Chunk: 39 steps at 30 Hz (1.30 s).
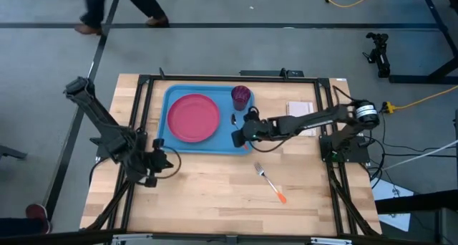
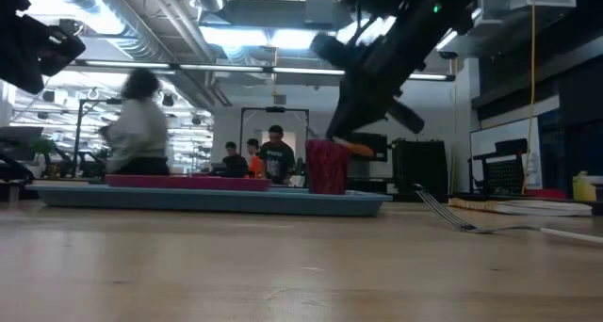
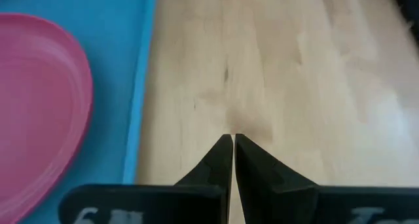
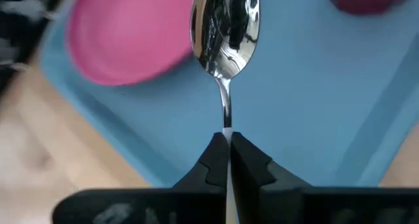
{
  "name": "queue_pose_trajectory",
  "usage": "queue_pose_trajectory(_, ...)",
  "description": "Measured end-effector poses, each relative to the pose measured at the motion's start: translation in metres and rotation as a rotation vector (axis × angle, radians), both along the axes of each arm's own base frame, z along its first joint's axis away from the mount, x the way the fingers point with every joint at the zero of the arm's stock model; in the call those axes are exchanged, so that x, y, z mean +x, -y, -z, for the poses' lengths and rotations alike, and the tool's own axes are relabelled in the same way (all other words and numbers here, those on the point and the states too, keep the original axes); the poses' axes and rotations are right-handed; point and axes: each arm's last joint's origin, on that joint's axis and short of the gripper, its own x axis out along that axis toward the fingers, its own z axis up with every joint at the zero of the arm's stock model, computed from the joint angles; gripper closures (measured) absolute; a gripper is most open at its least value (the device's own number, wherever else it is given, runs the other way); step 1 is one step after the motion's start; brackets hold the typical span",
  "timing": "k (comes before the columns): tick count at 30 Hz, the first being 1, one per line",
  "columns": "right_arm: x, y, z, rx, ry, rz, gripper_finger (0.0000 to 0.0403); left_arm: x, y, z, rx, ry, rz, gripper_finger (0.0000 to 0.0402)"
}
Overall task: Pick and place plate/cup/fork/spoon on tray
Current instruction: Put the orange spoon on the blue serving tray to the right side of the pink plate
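The light-blue tray [image 1: 161, 107] lies at the far middle of the table. The pink-red plate [image 1: 193, 117] lies flat in its left half, and the maroon cup [image 1: 241, 97] stands upright in its far right corner. My right gripper [image 1: 240, 135] is over the tray's right part, shut on the spoon [image 4: 224, 27]. The fork [image 1: 270, 182] lies flat on the wood near the right front, orange end toward the near edge. My left gripper [image 3: 232, 142] is shut and empty over the wood by the tray's near left corner. My right gripper pinches the spoon's white handle between its two fingertips, below the bowl. The fingers come from the table's right, slanting down, in line with the spoon. The bowl [image 1: 234, 119] sticks out ahead over the tray floor; the orange handle end [image 2: 358, 148] shows behind the fingers.
A small white pad [image 1: 300, 109] lies on the wood right of the tray. Black frame rails run along the table's left, right and far sides. Bare wood stretches across the near half of the table. People move in the room behind.
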Motion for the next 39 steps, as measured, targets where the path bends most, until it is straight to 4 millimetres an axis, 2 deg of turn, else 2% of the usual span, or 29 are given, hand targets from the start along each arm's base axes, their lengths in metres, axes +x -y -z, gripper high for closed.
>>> queue_pose_trajectory(7,0.006,0.013,0.026,0.073,-0.053,0.096,0.0399,-0.002,-0.002,-0.002,-0.052,0.040,0.002,0.0390)
queue_pose_trajectory(14,0.007,0.024,0.037,0.116,-0.054,0.219,0.0395,-0.002,0.000,-0.002,-0.077,0.015,0.031,0.0390)
queue_pose_trajectory(20,0.007,0.032,0.040,0.119,-0.036,0.313,0.0393,-0.004,0.001,0.000,-0.084,-0.015,0.058,0.0390)
queue_pose_trajectory(39,0.007,0.033,0.040,0.142,-0.014,0.370,0.0392,-0.009,0.018,-0.010,-0.205,0.067,0.141,0.0390)
